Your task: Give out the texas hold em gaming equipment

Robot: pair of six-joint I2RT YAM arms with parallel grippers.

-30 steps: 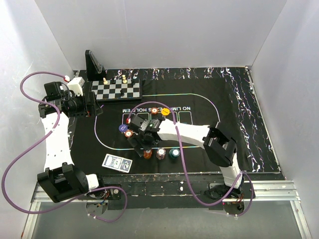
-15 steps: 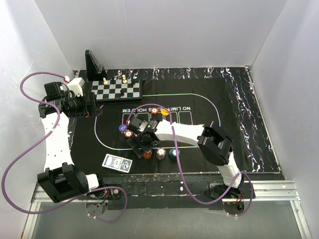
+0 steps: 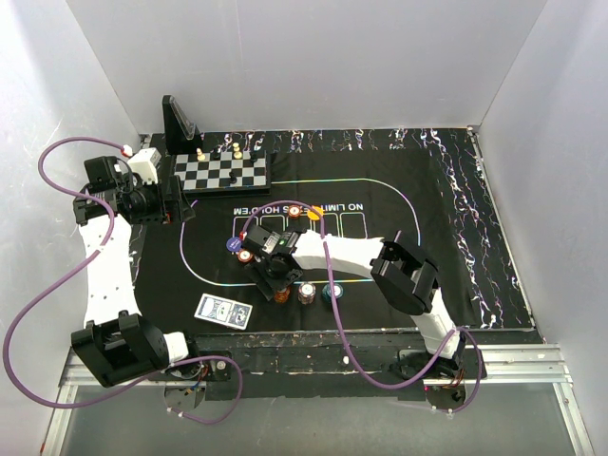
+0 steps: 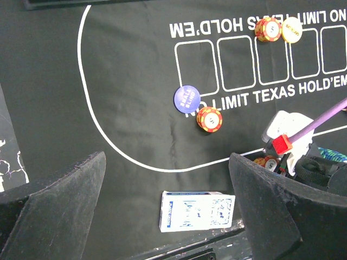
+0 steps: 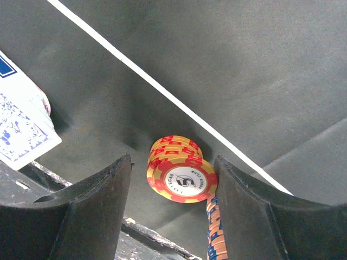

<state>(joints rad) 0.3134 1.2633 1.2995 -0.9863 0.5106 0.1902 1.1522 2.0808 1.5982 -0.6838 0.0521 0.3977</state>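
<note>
Overhead, the right arm has folded further left over the last second, and its right gripper (image 3: 281, 283) now hangs over the orange chip stack (image 3: 282, 294) at the near edge of the mat (image 3: 427, 237), beside the white-pink stack (image 3: 307, 293) and teal stack (image 3: 330, 292); the left gripper (image 3: 177, 204) sits parked by the chessboard (image 3: 223, 173). From the left wrist, those jaws gape with nothing between them, looking down on the card deck (image 4: 197, 210), a blue disc (image 4: 186, 98) and a yellow disc (image 4: 291, 29). From the right wrist, the fingers (image 5: 103, 195) straddle the orange chip stack, narrowing, yet a gap shows on one side: not clenched. A pickup looks imminent.
</note>
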